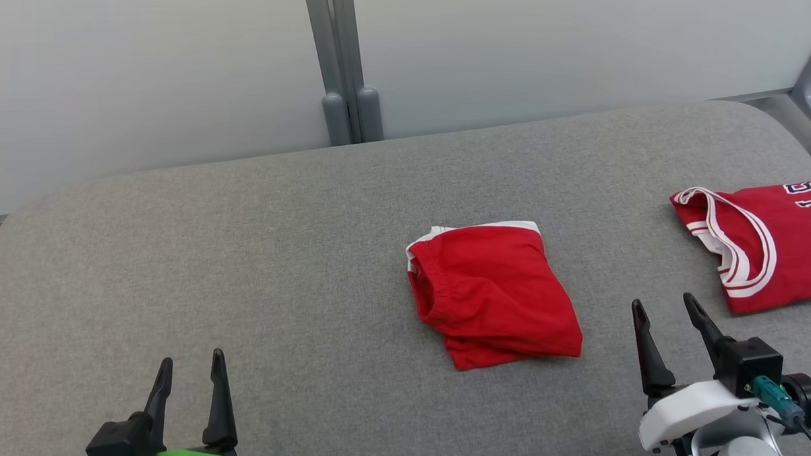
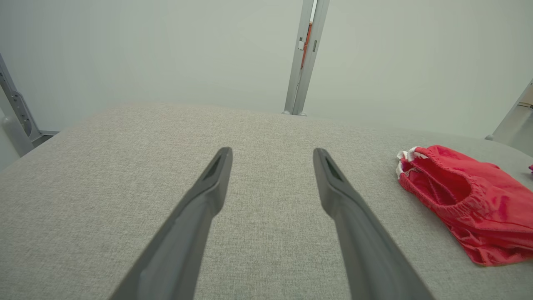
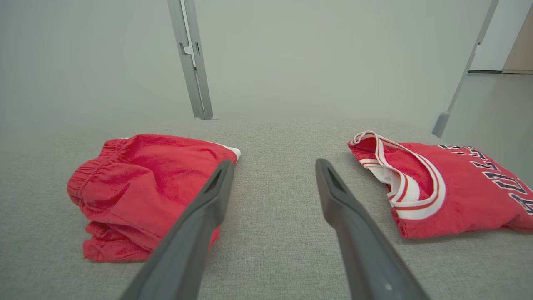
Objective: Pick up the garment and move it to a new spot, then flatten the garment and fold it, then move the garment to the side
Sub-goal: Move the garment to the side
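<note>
Red shorts are lying folded centrally, apparently awaiting the sideways move; left gripper and right gripper are hovering spread, empty.

Red shorts soft matt cloth; grey table cover coarse woven

Folded red shorts lie between two spread, empty claws.

A grey fabric table stands before pale panels and a post.
</note>
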Robot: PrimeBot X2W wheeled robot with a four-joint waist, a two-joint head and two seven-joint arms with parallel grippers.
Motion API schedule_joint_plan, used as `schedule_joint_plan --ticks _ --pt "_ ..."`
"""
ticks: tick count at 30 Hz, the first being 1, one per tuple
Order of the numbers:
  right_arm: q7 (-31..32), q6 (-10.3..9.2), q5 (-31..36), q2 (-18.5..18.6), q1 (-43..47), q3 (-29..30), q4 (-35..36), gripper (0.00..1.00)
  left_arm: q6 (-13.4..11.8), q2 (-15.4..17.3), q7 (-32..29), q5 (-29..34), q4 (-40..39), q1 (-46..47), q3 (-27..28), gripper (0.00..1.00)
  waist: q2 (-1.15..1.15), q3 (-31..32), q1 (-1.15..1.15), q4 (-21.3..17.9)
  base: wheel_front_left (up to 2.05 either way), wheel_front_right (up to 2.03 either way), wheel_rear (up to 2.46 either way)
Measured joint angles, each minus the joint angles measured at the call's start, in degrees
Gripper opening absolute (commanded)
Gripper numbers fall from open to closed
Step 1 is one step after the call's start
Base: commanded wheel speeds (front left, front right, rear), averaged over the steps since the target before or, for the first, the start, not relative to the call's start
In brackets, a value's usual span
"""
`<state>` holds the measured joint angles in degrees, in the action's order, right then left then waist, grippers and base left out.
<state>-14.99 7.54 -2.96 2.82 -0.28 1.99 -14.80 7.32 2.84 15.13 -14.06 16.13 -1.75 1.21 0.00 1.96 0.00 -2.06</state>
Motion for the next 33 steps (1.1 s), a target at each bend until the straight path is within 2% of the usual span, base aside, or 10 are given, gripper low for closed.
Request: schedule_joint_plan --ticks 3,5,7,12,19,26,32,33 --pt "0.0 -0.01 -0.2 0.0 -2.0 -1.0 -0.9 1.00 0.0 0.0 0.0 0.0 -0.3 0.0 -0.6 1.00 0.00 -0.3 0.00 0.6 0.00 0.00 0.00" --pt "2.3 -0.01 -1.0 0.0 -4.7 -2.1 -2.8 1.00 0.1 0.0 0.0 0.0 -0.4 0.0 -0.7 1.00 0.00 -0.5 0.00 1.1 0.00 0.00 0.00" --pt "6.4 0.00 -1.5 -0.1 -7.9 -2.9 -4.6 1.00 0.1 0.0 0.0 0.0 -0.4 0.0 -0.8 1.00 0.00 -0.8 0.00 1.6 0.00 0.00 0.00" --pt "21.4 -0.01 -6.2 0.0 -17.0 -4.4 -11.1 1.00 0.1 0.0 0.0 -0.1 -0.7 0.1 -1.9 1.00 0.00 -1.9 0.00 3.4 0.00 0.00 0.00" --pt "32.6 -0.01 -6.4 0.0 -23.9 1.5 -18.3 1.00 0.1 0.0 0.0 -1.2 -0.7 2.3 -5.0 1.00 0.00 -4.0 0.00 7.5 0.00 0.00 0.00" --pt "38.2 -0.02 -4.9 0.0 -24.7 5.8 -24.2 1.00 0.1 0.0 0.0 -1.7 -0.5 2.4 -5.7 1.00 0.00 -6.0 0.00 11.6 0.00 0.00 0.00" --pt "41.4 -0.08 -6.5 0.6 -25.9 2.4 -26.6 1.00 0.1 0.0 0.0 -2.5 -0.6 2.8 -5.7 1.00 0.00 -8.1 0.00 13.1 0.00 0.00 0.00" --pt "42.5 -0.19 -6.7 0.8 -26.0 1.7 -27.0 0.10 0.1 0.0 0.0 -2.5 -0.6 2.9 -5.9 1.00 0.00 -8.4 0.00 13.1 0.00 0.00 0.00"
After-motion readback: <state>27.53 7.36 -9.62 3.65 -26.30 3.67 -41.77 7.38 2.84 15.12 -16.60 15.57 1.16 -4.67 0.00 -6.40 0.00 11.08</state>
